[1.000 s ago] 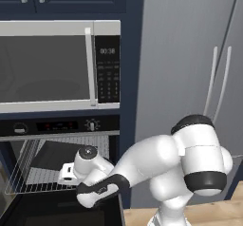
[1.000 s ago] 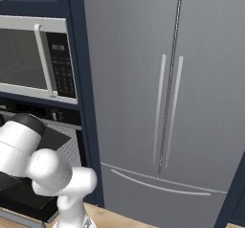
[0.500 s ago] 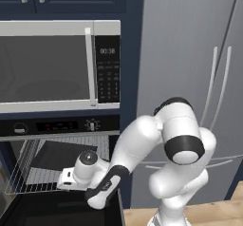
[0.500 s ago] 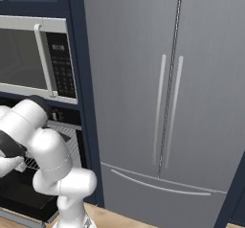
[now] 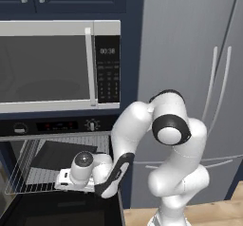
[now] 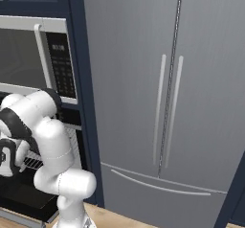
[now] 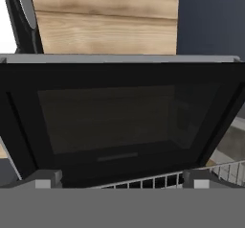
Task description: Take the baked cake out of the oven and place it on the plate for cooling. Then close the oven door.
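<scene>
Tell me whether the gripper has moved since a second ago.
Yes. In the left base view the gripper has swung left and lower, away from the microwave, and now sits over the front edge of the oven rack.

The arm's wrist hides the gripper's fingers in the left base view. The oven (image 5: 52,125) runs off that view's left edge, and the open oven door (image 7: 124,121) off its bottom. No cake can be made out on the rack (image 5: 42,173).
</scene>
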Available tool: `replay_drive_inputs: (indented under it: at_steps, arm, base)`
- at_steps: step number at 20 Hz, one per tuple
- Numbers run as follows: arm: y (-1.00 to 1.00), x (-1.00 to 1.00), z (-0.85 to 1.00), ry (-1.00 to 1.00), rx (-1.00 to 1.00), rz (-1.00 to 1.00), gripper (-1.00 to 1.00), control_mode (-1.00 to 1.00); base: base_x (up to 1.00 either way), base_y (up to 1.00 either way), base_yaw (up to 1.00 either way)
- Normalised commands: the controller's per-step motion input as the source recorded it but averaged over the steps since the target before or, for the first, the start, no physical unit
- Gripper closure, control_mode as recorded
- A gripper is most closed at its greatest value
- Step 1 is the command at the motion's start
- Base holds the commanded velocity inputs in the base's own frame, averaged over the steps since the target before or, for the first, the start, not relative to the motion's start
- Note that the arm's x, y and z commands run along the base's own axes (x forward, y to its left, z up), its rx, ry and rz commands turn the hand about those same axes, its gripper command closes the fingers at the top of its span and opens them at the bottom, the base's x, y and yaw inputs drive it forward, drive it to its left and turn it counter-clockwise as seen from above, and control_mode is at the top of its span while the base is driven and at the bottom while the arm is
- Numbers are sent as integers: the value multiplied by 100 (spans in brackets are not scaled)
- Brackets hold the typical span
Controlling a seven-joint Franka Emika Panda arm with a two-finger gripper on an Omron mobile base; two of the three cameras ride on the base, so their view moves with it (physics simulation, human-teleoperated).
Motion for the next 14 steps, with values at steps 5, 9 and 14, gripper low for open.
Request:
replay_drive_inputs:
  at_steps: [5, 9, 14]
  arm:
    - [16, 4, -13, -1, -12, -1, -100, -100]
    - [14, 14, -13, 0, -4, 0, -100, -100]
    - [13, 30, -5, 0, 0, 0, -100, -100]
  base:
    - [0, 0, 0]
    - [0, 0, 0]
    - [0, 0, 0]
